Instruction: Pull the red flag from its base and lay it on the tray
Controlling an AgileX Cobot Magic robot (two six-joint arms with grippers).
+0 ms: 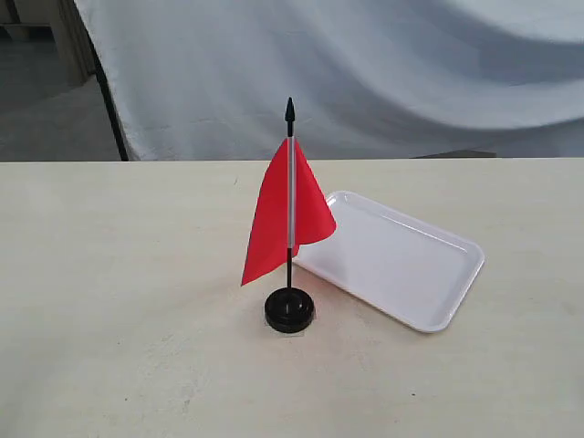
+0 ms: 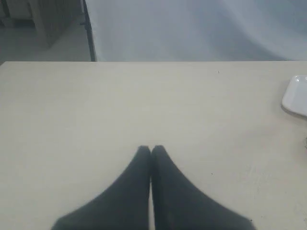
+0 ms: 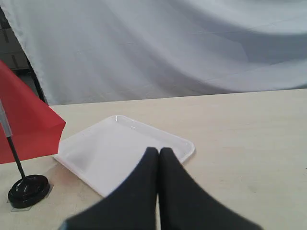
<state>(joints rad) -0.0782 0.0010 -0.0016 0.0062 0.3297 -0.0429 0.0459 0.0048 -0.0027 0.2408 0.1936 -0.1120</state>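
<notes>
The red flag [image 1: 283,214] stands upright on its pole in the round black base [image 1: 290,310], mid-table in the exterior view. Just right of it lies the white tray [image 1: 401,260], with nothing in it. Neither arm shows in the exterior view. My right gripper [image 3: 159,151] is shut with nothing held, hovering at the tray's [image 3: 91,148] near corner; the flag [image 3: 26,124] and base [image 3: 29,190] sit to the tray's left. My left gripper [image 2: 150,149] is shut over bare table, and only a corner of the tray [image 2: 296,96] shows at that view's edge.
A pale cloth backdrop [image 1: 365,73] hangs behind the table's far edge. A dark stand leg [image 1: 111,109] rises at the back left. The tabletop [image 1: 119,301] is light wood.
</notes>
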